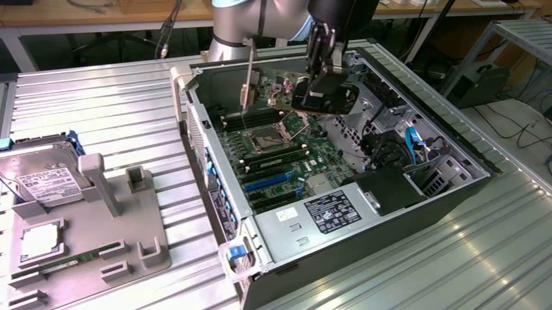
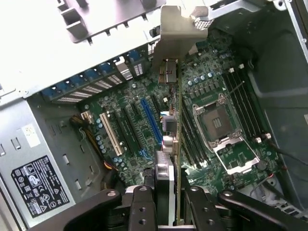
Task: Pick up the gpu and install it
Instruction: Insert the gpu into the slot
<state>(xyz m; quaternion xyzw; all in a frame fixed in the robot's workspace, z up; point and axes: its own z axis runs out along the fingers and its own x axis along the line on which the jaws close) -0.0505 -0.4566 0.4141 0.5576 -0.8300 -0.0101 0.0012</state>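
In the exterior view, the black gripper (image 1: 315, 100) hangs over the open black-and-silver metal computer case (image 1: 448, 200). Its fingers are clamped on the thin green gpu card (image 1: 248, 87), which ends in a silvery bracket. In the wrist view, the gpu stands edge-on above the green motherboard (image 2: 125, 96), its lower end pinched between the fingers.

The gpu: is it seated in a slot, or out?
Out: the gripper holds the gpu edge-on above the motherboard; the blue slot lies empty.

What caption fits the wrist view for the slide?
Wrist view: jaws closed on the gpu, held edge-on over the motherboard, near its long blue slot.
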